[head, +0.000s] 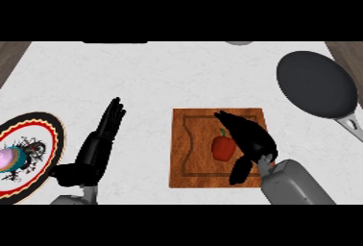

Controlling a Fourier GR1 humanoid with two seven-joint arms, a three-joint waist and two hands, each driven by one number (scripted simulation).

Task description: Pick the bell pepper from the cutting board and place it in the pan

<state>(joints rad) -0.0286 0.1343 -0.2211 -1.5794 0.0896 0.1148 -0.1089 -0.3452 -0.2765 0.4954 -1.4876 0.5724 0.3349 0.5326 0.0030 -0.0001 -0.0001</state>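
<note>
Nearest on the white surface (156, 86), one patterned plate (50, 139) sits at left beside the resting left hand (99, 144) with straight, pressed-together fingers, one cutting board (191, 149) carries one red bell pepper (223, 148) beside the right hand (248, 137), fingers straight, and one dark pan (315, 89) lies far right.

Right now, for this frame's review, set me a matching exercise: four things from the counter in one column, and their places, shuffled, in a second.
Things:
1. bell pepper
2. pan
3. plate
4. left hand

Places:
A. far right of the counter, nothing in it
B. on the cutting board, beside the right hand
C. resting open between plate and board
D. at the left edge

Pairs: 1-B, 2-A, 3-D, 4-C
</note>
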